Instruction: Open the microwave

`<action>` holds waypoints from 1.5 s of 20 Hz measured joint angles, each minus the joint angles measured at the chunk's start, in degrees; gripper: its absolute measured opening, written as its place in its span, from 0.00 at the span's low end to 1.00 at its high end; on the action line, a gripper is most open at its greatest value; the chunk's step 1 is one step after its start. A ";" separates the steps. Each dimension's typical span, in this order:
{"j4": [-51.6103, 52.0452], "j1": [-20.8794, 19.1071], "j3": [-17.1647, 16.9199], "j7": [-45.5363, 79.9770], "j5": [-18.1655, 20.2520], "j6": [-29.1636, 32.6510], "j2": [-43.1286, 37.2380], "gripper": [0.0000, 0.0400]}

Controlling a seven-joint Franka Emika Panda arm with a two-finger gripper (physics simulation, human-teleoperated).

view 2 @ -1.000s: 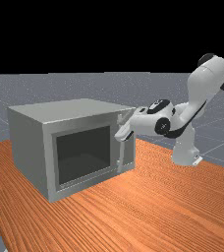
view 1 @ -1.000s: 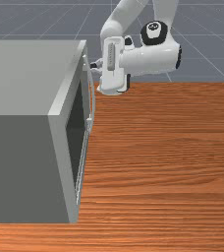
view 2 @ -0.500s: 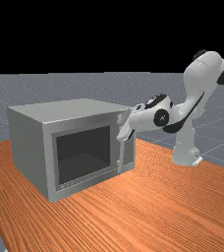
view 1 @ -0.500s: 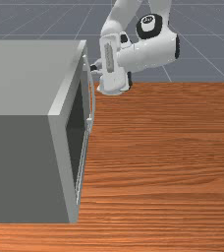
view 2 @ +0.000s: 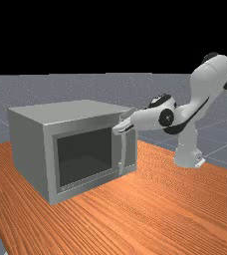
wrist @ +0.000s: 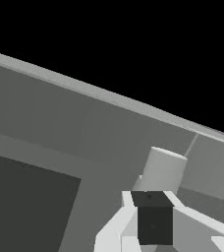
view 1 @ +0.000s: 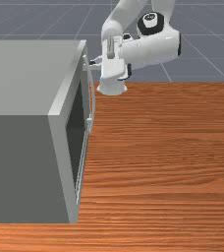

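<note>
Microwave: a grey box-shaped microwave [view 2: 28, 144] stood on the wooden bench [view 1: 168, 162], its front turned toward the open side of the wood, which left the door [view 2: 84, 157] room to swing. The door was closed.
Handle: a pale upright handle [view 2: 123, 154] ran down the front near the far view's right, so the hinge was probably on the opposite edge.
Tool: the tool [view 1: 91, 63] was at the handle's upper part, likely placed there to draw the door outward. Whether it touched could not be told, nor how far open it was, nor whether it had hold of anything.
Arm: the white and grey arm [view 2: 210, 79] reached across from the far view's right, which put a sideways approach to the handle within its range.
Hand, compared with half a second earlier: the white hand [view 2: 123, 126] had tipped flatter and sat slightly higher in the far view, beside the same stretch of handle.
Door, compared with then: no change; it had not begun to open.
</note>
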 joint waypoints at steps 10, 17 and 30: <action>-2.96 -0.13 0.09 14.99 0.67 8.27 4.09 0.01; 0.67 -3.95 3.70 19.86 0.03 2.29 13.58 0.59; 1.59 -7.90 6.75 12.30 4.04 0.05 11.11 0.91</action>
